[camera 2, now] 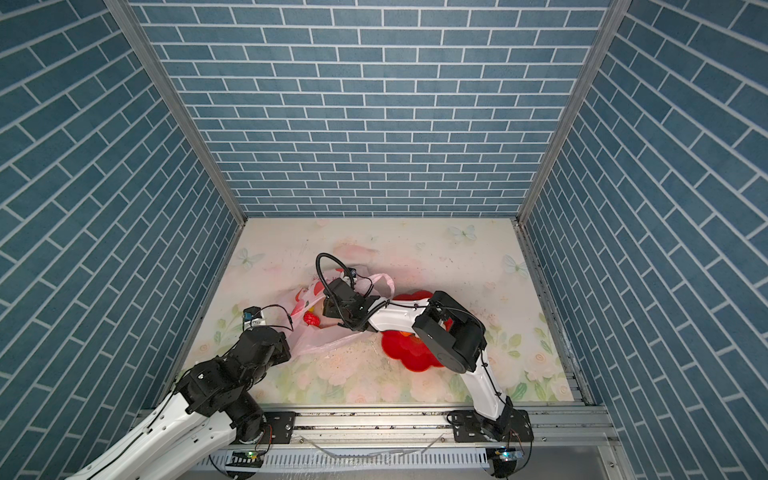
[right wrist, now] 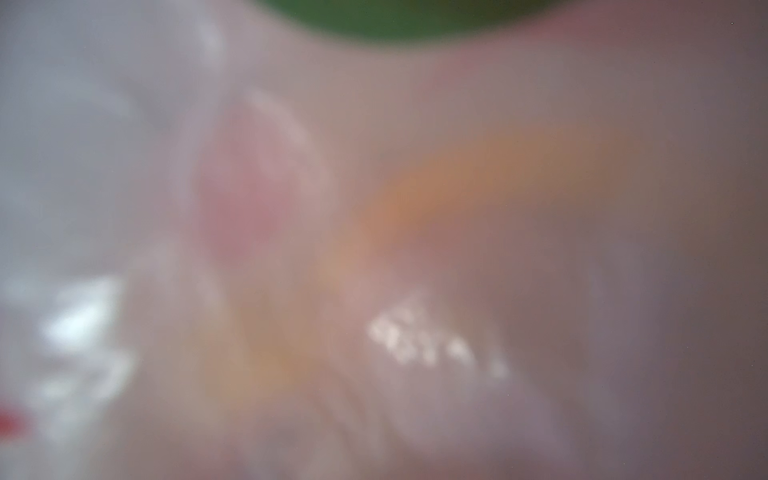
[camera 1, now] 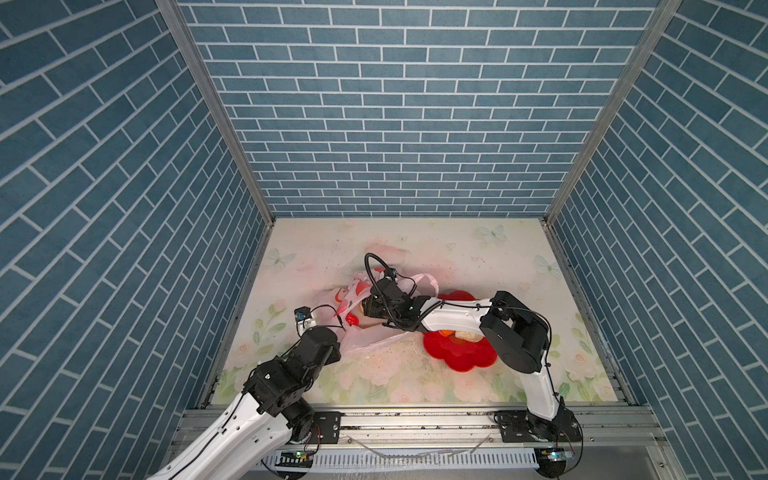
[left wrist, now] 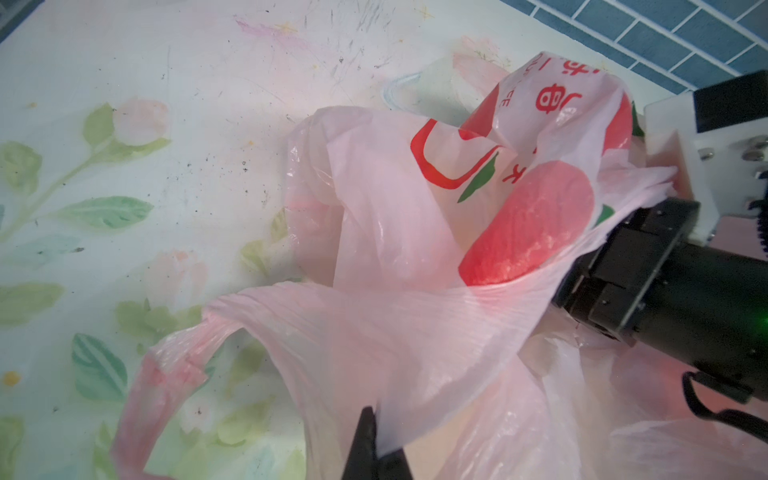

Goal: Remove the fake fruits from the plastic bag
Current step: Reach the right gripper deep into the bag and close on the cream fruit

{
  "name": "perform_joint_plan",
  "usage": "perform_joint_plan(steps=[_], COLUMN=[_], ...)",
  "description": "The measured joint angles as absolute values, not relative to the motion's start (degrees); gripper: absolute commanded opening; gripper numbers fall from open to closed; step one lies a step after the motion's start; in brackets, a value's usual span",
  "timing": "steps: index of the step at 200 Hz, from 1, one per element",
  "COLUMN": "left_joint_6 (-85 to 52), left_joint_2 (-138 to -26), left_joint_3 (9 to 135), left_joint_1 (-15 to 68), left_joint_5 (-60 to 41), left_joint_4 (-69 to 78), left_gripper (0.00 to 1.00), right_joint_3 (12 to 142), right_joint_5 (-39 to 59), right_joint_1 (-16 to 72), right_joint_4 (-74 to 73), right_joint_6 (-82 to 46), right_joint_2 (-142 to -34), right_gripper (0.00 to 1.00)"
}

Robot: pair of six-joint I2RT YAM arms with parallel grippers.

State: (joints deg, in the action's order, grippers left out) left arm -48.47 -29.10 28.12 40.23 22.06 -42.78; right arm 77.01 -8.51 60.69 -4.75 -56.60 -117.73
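Midway through unpacking, the left pincer (left wrist: 369,446) clamped the plastic bag (left wrist: 395,332) by its rim, holding the mouth open on the tabletop (camera 1: 415,249), while the right pincer (camera 1: 368,308) reached inside (jaws hidden, state unclear) near the wrinkled red fruit (camera 1: 352,319). The next move called for a lift clear of the rim toward open tabletop.

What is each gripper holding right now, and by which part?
Left gripper pinches the plastic bag by its mouth edge. Right gripper is inside the bag; its hold cannot be told.
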Motion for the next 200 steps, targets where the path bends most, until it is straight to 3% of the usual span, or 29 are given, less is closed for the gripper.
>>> perform_joint_plan(steps=[103, 200], left_joint_6=[-47.2, -45.1], left_joint_2=[-29.8, -34.2], left_joint_3=[30.0, 32.0], left_joint_1=[40.2, 40.2], left_joint_5=[23.6, 23.5], left_joint_4=[-42.5, -39.1], left_gripper=[0.0, 0.0], right_joint_3=[75.3, 75.4], right_joint_5=[-7.0, 6.7], right_joint_1=[60.7, 61.5], right_joint_4=[-4.6, 2.2], right_joint_6=[-54.9, -46.6], right_joint_2=[-111.8, -106.7], right_gripper=[0.26, 0.25])
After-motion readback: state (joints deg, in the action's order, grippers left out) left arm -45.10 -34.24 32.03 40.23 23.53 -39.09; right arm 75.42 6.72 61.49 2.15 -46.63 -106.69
